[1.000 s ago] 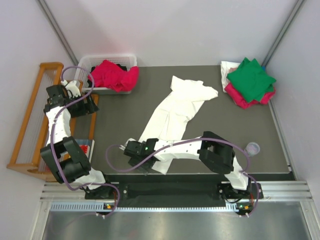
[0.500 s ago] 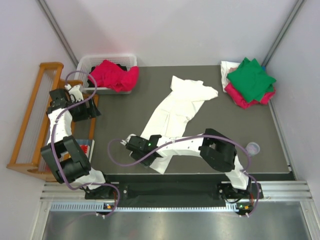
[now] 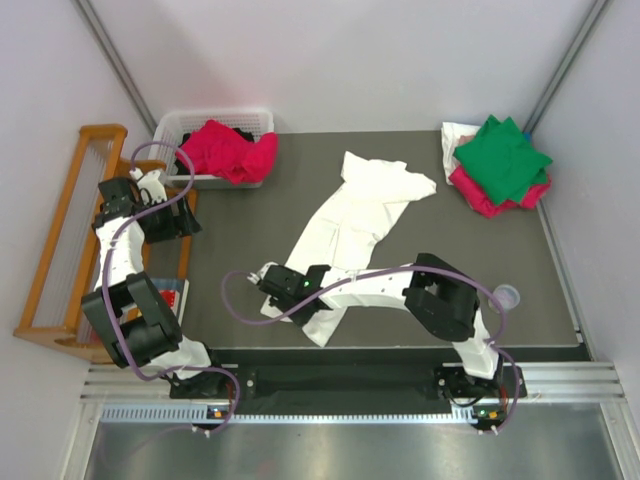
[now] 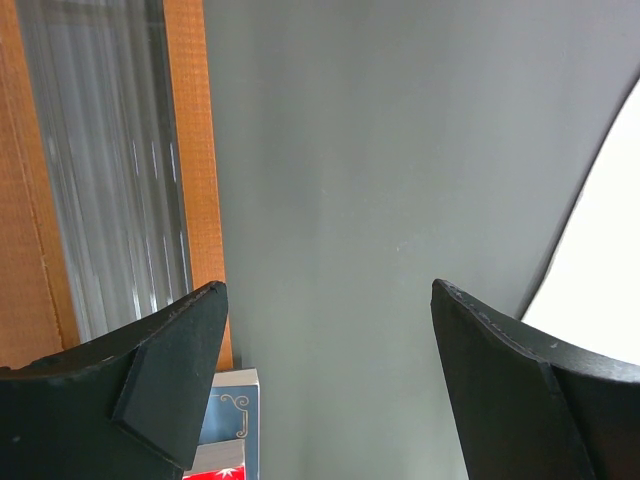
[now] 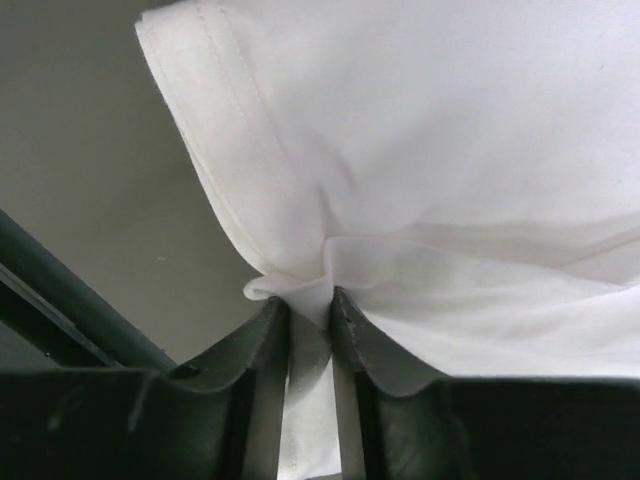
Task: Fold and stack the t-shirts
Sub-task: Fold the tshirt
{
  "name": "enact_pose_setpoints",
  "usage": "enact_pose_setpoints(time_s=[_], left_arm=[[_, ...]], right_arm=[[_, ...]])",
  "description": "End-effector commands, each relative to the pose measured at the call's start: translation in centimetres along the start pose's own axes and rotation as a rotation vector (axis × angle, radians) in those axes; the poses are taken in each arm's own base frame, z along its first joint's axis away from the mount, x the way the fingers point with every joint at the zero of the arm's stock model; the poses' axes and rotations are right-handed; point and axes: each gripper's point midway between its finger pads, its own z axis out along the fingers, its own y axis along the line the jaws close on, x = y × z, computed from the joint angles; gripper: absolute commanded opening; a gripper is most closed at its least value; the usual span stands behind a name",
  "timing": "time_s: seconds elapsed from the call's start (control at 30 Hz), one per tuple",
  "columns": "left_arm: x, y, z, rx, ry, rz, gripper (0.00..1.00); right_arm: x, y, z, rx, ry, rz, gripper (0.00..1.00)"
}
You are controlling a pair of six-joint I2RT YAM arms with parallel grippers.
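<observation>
Right gripper (image 5: 310, 310): jaws nearly together, pinching a bunched fold of the white t-shirt's (image 5: 450, 150) hem; in the top view its fingertips are hidden under the wrist.
Left gripper (image 4: 328, 295): fingers spread wide with nothing between them, over the bare table (image 3: 240, 230) beside the wooden rack (image 4: 185, 150).
White t-shirt: lies diagonally mid-table, its near edge partly covered by the right arm.
Folded stack: far-right corner, with a green t-shirt (image 3: 500, 155) over a crimson t-shirt (image 3: 480, 195); the layers beneath are unclear.
Basket (image 3: 215, 118): far left, a crimson-pink t-shirt (image 3: 225, 150) heaped inside.

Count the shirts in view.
6: white shirt spread mid-table; crimson shirt and black shirt in the basket; green shirt, pink shirt and folded white shirt stacked far right. Others may be hidden.
</observation>
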Motion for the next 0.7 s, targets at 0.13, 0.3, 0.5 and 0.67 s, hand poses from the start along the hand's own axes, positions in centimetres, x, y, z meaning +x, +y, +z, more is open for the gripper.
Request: enact_pose_setpoints(time_s=[0.13,0.3,0.5,0.67], left_arm=[[-1.3,-0.3,-1.2,-0.003,-0.05,0.046,0.87],[-1.2,-0.1,-1.1,-0.007,-0.047,0.05,0.87],[-1.2,-0.4,-1.1,0.006,-0.047,0.052,0.87],[-1.2,-0.8,-1.0,0.033,-0.045,0.042,0.87]], right_arm=[[5.1,-3.0,3.6,0.078,0.148,0.013,0.0],[5.6,-1.9,0.2,0.007,0.149,-0.004,0.0],[6.8,0.4,-5.0,-0.102,0.137,-0.022,0.0],[7.1,4.1,-9.3,-0.182,0.112,-0.079,0.0]])
